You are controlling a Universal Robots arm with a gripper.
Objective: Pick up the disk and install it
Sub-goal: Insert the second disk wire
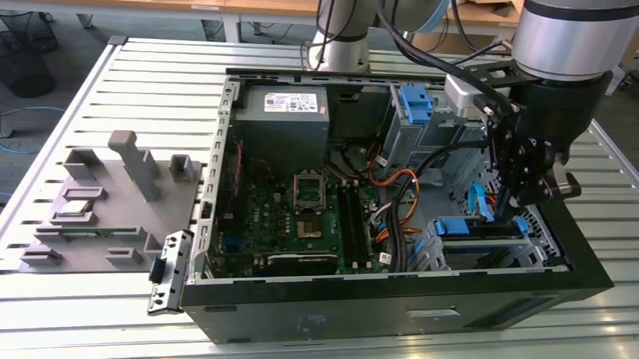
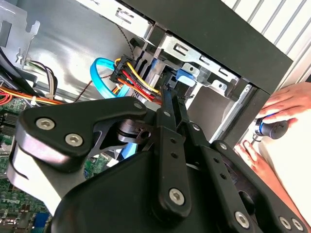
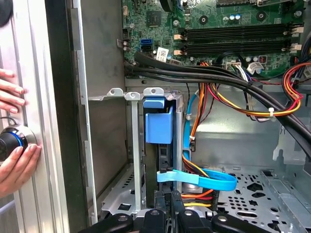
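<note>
Disk [image 3: 158, 125] stands seated in drive cage [image 3: 130, 145], blue bracket showing. One gripper [image 3: 167, 206] just beside it, fingers nearly closed; whether it holds anything cannot be told. Two hands [image 3: 14, 160] hold a dark object.

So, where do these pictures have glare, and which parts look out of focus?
Exterior view: window glare on the slatted metal table at the bottom edge. Second wrist view: overexposed white at the right, and the near gripper body is soft. First wrist view: evenly lit, motherboard sharp.

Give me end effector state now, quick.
End effector: fingers together at the blue bracket in the drive cage; whether it grips anything cannot be told.
</note>
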